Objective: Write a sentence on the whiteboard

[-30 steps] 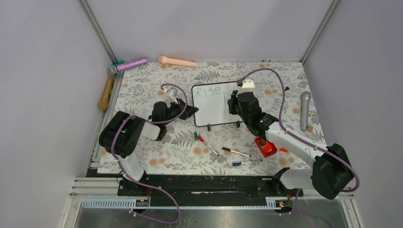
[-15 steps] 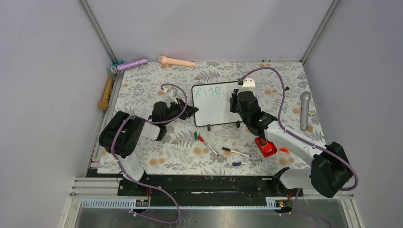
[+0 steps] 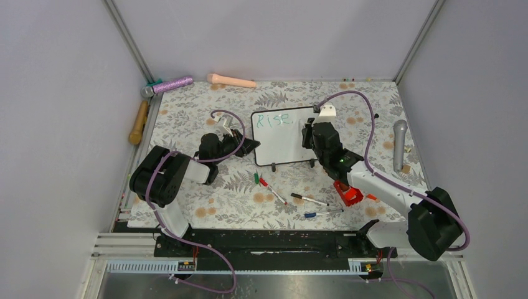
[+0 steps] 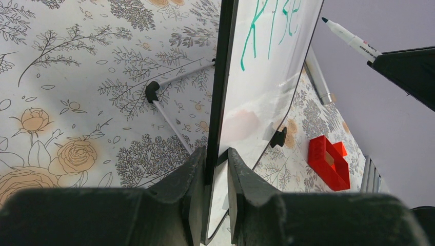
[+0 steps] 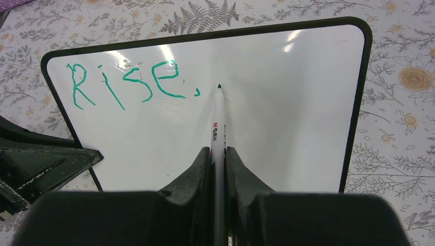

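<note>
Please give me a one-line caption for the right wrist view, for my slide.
Right claw grips a marker, its tip just right of green "Rise," on the whiteboard.

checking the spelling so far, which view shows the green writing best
The right wrist view: the writing faces the camera, large, and reads "Rise," whole, just left of the pen. The top view shows it small. The left wrist view sees the board nearly edge-on, letters skewed and cut off.

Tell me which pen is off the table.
The pen clamped in the right gripper, pointing at the whiteboard. The other pens lie loose on the table.
</note>
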Tool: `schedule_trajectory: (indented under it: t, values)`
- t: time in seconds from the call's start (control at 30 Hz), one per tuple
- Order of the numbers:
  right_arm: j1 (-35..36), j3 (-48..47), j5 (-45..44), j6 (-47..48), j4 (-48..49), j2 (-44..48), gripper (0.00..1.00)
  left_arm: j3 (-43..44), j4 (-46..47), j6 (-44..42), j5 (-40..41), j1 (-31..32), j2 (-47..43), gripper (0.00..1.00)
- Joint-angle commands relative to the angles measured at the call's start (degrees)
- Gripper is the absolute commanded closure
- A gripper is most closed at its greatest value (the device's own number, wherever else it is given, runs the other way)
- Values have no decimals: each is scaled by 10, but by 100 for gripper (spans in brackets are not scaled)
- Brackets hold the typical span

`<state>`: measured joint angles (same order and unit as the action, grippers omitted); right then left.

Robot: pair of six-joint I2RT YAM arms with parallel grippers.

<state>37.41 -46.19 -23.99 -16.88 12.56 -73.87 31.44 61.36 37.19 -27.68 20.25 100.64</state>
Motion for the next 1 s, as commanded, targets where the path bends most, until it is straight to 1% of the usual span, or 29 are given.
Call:
schedule_trajectory:
  t: [0.0,0.3,0.43,0.67,0.8,0.97]
  values:
    - [4,3,-26,9,38,20,100,-3,34,0,21,-2,-9,99]
    - [3,15,-44,9,43,29,100,-4,36,0,23,-1,-9,100]
    - [4,4,-44,11,29,22,100,-6,37,0,23,-1,-10,100]
    - [3,-44,-14,23,-23,-8,100,-5,37,0,24,-1,-10,100]
    - [-3,-45,-9,22,-17,-5,100,-3,33,0,26,-2,-9,100]
    - [-31,-43,42,4,-1,-6,100,-3,32,0,26,-1,-9,100]
